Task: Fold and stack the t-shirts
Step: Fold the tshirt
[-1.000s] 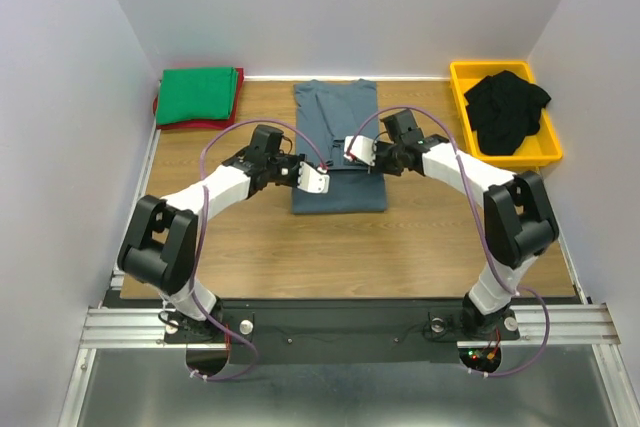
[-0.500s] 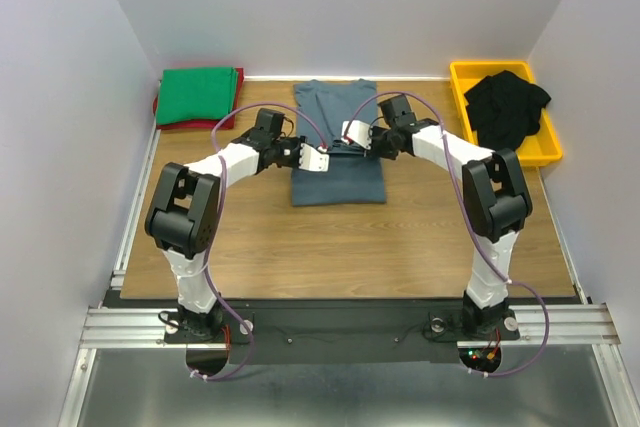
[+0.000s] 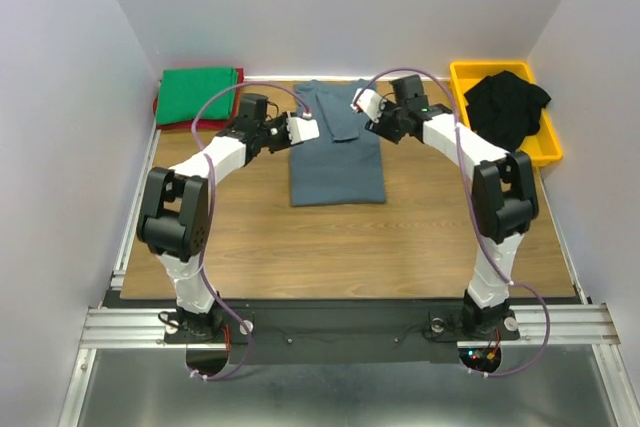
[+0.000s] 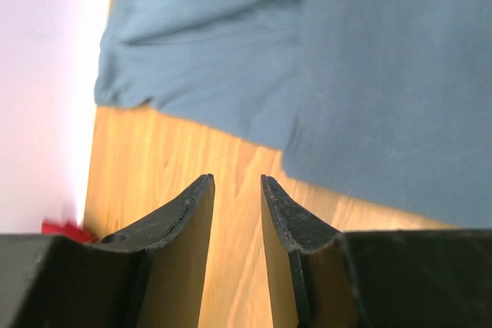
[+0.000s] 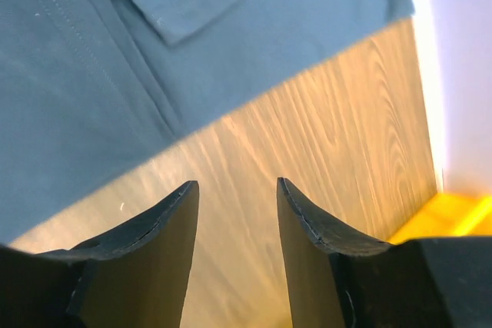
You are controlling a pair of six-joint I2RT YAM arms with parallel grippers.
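open table (image 3: 330, 247) lies nearside of the slate blue-grey shirt (image 3: 337, 157) and along both flanks; green shirt (image 3: 198, 95) fills the far-left corner, yellow bin (image 3: 457, 87) the far-right.

Two robot arms: one left arm (image 3: 215, 162) and one right arm (image 3: 470, 147). Each ends in one two-finger gripper, the left gripper (image 4: 237, 182) and the right gripper (image 5: 234, 183), so two grippers and four fingers in all. One wooden table (image 3: 340, 247). One slate blue-grey t-shirt (image 3: 338, 162). One green t-shirt (image 3: 198, 94) and one red t-shirt (image 3: 185, 126), together forming one stack of two. One yellow plastic bin (image 3: 462, 97). One heap of black t-shirts (image 3: 508, 107); how many it contains cannot be told.
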